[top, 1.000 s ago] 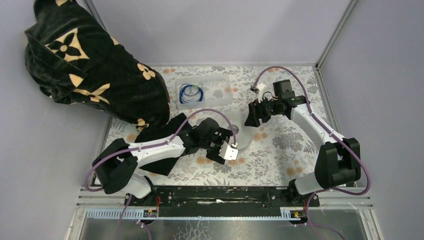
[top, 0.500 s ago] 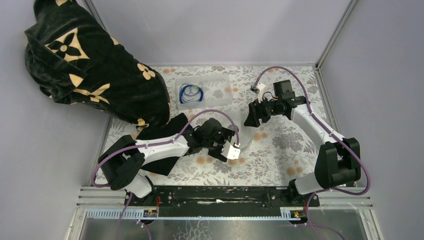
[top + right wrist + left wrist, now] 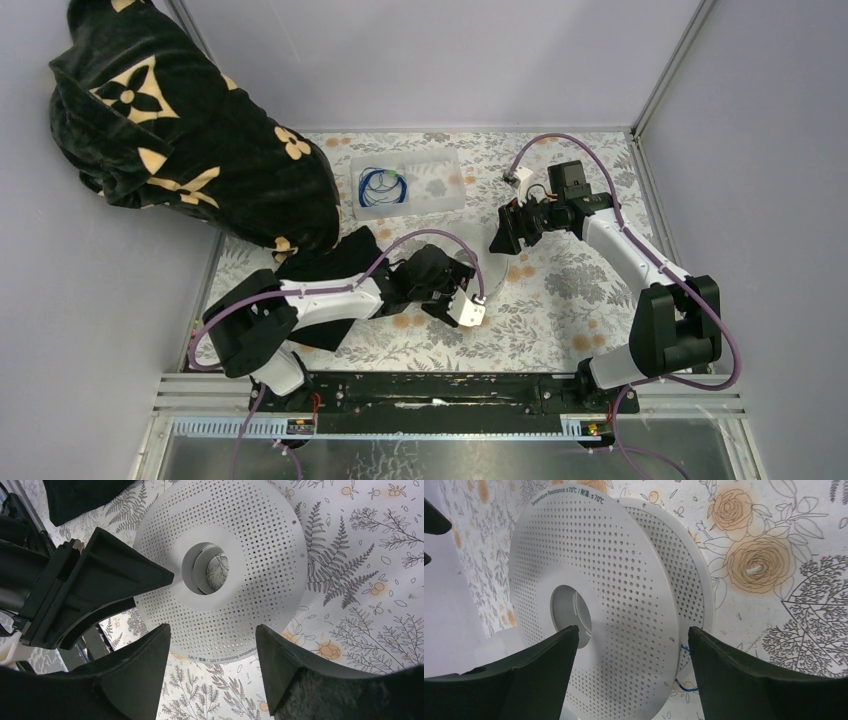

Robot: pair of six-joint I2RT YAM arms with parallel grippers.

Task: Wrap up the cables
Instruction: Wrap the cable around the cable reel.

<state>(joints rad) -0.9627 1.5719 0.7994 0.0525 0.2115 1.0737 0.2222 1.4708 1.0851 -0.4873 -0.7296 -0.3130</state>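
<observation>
A white perforated spool (image 3: 624,580) rests on the flowered tablecloth, partly hidden in the top view (image 3: 489,263). My left gripper (image 3: 633,631) is open, its fingers either side of the spool's near flange without touching it. A thin blue cable (image 3: 685,688) peeks out under the spool's edge. My right gripper (image 3: 212,630) hovers open above the spool (image 3: 225,565), just behind it in the top view (image 3: 501,240). More blue cables (image 3: 381,186) lie coiled in a clear tray (image 3: 440,185) at the back.
A large black cloth with tan flower marks (image 3: 170,130) fills the back left, and a black piece (image 3: 330,262) lies under my left arm. Metal frame rails edge the table on the right (image 3: 645,190).
My left gripper has moved only a little at the spool, and its jaws have narrowed slightly. The right arm has not moved.
</observation>
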